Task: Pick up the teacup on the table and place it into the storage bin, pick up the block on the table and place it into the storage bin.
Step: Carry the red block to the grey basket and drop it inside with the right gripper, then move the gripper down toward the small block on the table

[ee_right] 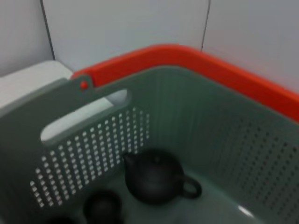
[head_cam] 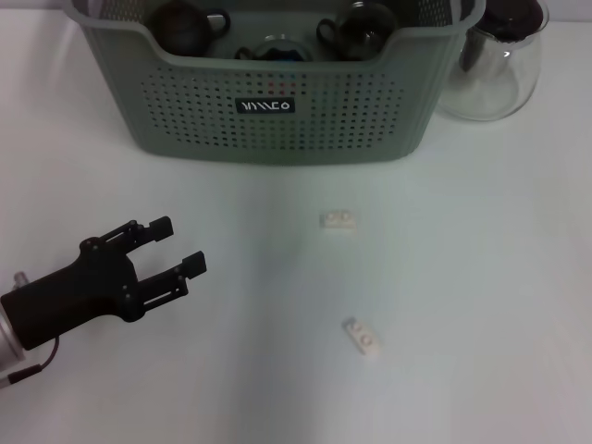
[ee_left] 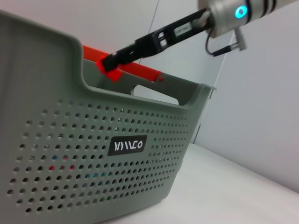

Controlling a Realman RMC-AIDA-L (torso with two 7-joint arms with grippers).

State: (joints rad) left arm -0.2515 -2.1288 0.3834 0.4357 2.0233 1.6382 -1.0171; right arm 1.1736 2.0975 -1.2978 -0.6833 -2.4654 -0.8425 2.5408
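Note:
The grey-green storage bin (head_cam: 277, 111) stands at the table's far edge, its black label facing me. Inside it lie a dark teapot (ee_right: 156, 179) and a small dark teacup (ee_right: 103, 205). Two small white blocks lie on the table: one (head_cam: 339, 220) in front of the bin, the other (head_cam: 362, 336) nearer me. My left gripper (head_cam: 181, 244) hovers open and empty at the near left, well left of both blocks. In the left wrist view, my right gripper (ee_left: 112, 65) reaches over the bin's (ee_left: 93, 140) rim. It is out of the head view.
A clear glass pitcher (head_cam: 490, 65) with a black lid stands right of the bin. An orange-red bar (ee_right: 196, 60) runs along the bin's far rim. More dark teaware (head_cam: 361, 28) sits in the bin. White tabletop (head_cam: 481, 277) surrounds the blocks.

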